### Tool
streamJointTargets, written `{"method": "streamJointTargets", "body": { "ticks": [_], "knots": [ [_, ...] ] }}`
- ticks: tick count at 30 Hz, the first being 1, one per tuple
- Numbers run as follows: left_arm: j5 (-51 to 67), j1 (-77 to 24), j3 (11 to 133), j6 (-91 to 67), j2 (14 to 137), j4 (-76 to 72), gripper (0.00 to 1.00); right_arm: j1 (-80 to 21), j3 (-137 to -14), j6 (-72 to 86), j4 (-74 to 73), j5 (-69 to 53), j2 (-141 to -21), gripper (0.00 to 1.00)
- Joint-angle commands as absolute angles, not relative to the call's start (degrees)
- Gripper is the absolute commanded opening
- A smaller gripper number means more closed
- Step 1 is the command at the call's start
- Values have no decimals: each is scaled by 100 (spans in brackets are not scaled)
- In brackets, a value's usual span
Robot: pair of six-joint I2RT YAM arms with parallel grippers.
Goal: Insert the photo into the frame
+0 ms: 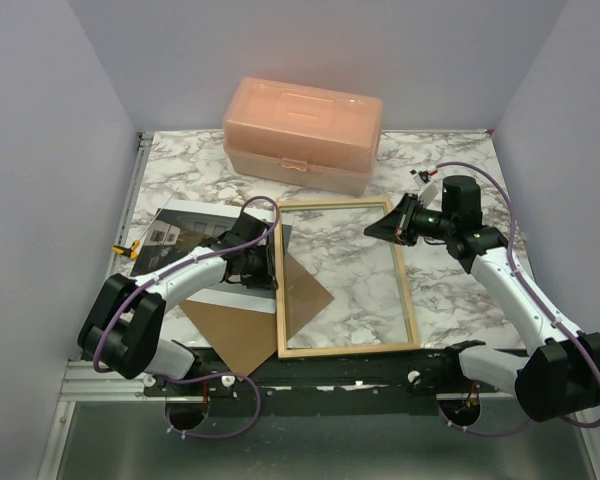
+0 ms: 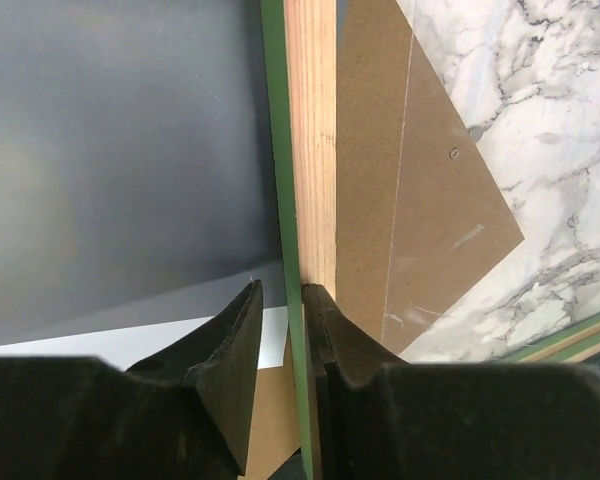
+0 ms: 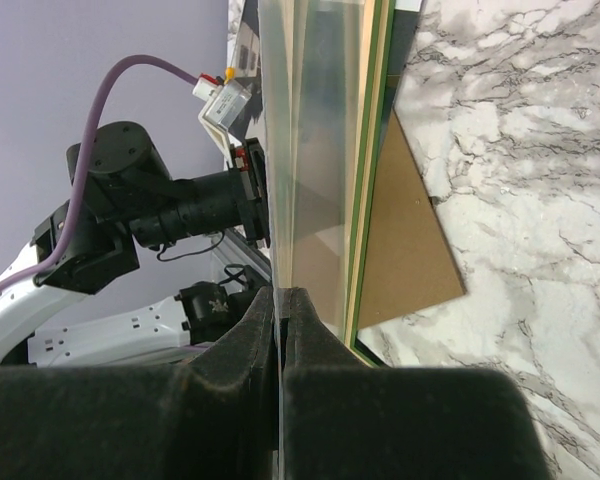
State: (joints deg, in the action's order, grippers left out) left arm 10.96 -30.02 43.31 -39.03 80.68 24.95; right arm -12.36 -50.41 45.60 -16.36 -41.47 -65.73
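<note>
The frame (image 1: pixel 347 347) lies mid-table with its pale wood back up; its green edge (image 2: pixel 288 150) shows in the left wrist view. The photo (image 1: pixel 180 235) lies flat left of it, grey print with a white border (image 2: pixel 120 150), partly under my left arm. My left gripper (image 1: pixel 265 265) is open around the frame's left rail (image 2: pixel 282 290); one finger touches the wood and the other stands a little off the green edge. My right gripper (image 1: pixel 388 226) is shut (image 3: pixel 280 295) on the right edge of a clear glass pane (image 3: pixel 310 130) tilted over the frame.
A brown backing board (image 1: pixel 250 330) lies under the frame's near left corner. A peach plastic box (image 1: pixel 302 133) stands at the back. A small yellow clip (image 1: pixel 128 250) sits at the table's left edge. Grey walls close in both sides.
</note>
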Motion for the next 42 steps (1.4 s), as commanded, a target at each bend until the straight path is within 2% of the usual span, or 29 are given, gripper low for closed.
{"method": "streamJointTargets", "body": {
  "ticks": [1,11,42],
  "knots": [
    [985,-3101,4438,-3805,8212,2534,23,-1230,-5207,4673,-1410,-4193,-6591,0],
    [848,-3151,4407,-3798,8258,2656,20,-1226,-5083,4852,-1317,-4094,-6599,0],
    [738,-3234,4386,-3806,8324,2748,18,-1230,-4400,5005,-580,-4103,-6809,0]
  ]
}}
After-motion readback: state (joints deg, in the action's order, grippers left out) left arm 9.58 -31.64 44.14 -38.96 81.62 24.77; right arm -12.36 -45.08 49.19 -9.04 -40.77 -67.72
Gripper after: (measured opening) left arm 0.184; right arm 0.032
